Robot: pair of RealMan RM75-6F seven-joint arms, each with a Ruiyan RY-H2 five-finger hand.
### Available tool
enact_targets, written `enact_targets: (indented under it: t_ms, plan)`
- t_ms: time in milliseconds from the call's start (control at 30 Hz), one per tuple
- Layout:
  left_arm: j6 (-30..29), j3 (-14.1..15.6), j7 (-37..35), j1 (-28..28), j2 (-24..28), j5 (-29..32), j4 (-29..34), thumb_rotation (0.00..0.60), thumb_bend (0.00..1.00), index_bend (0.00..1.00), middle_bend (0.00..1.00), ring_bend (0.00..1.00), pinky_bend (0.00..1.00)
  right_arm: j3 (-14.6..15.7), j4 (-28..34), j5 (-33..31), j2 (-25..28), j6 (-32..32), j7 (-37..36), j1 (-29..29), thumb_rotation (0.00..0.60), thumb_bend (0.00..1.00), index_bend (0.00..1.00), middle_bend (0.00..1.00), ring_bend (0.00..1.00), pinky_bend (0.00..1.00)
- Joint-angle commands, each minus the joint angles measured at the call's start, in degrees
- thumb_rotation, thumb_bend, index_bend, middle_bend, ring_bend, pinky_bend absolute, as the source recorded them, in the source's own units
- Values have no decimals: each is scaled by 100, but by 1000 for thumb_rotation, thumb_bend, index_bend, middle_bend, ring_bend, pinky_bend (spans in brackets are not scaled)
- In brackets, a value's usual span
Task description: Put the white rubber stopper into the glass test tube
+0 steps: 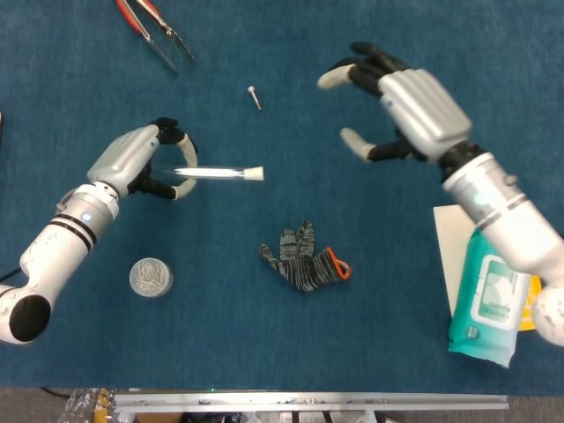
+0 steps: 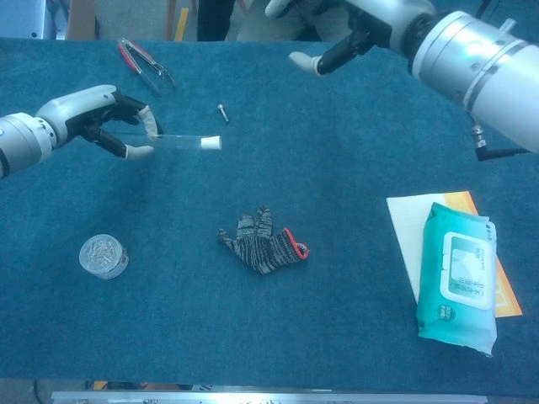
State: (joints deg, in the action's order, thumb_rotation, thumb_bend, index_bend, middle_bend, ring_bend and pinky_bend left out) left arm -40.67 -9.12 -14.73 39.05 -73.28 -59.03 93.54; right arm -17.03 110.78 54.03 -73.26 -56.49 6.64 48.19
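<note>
While the stopper point(image 1: 254, 174) sits in the tube's end:
Tube point(image 1: 216, 173): level, above the cloth point(image 1: 304, 259).
Left hand point(image 1: 145, 161): clamped on tube.
Right hand point(image 1: 401, 104): fingers apart, empty.

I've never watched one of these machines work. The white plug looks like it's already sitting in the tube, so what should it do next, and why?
Probably lower the glass test tube gently onto the table. The white rubber stopper already caps its end, the left hand alone holds it off the cloth, and the right hand is well away, fingers spread, holding nothing.
</note>
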Motion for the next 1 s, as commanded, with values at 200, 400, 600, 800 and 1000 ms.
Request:
enact_targets:
  t_ms: [200,400,600,800,1000]
  plan:
    - [-156,317,385,-82,-685,-239,-1035,600,351,577,329,90,107,118,263,182,598,-116,-153,-388,600,334,281,244,68,151]
    - [-216,410,577,-119,-1107,-317,-1656,600,351,554,302,68,105,165,303,325,816,-154,-273,-558,600,334,281,244,68,151]
    - [-258,431,771,-136,-1200,-346,-1845,600,349,262,120,0,75,173,320,412,946,-198,-341,-664,600,334,281,244,68,151]
    - [-490,455,1042,-210,-1025,-477,-1692,600,349,133,74,0,70,284,256,482,1075,-300,-327,-845,600,334,281,244,69,151]
    - [-1141,495,1492,-466,-477,-673,-1125,600,349,139,76,0,70,566,190,679,1269,-598,-315,-1264,600,334,281,243,68,151]
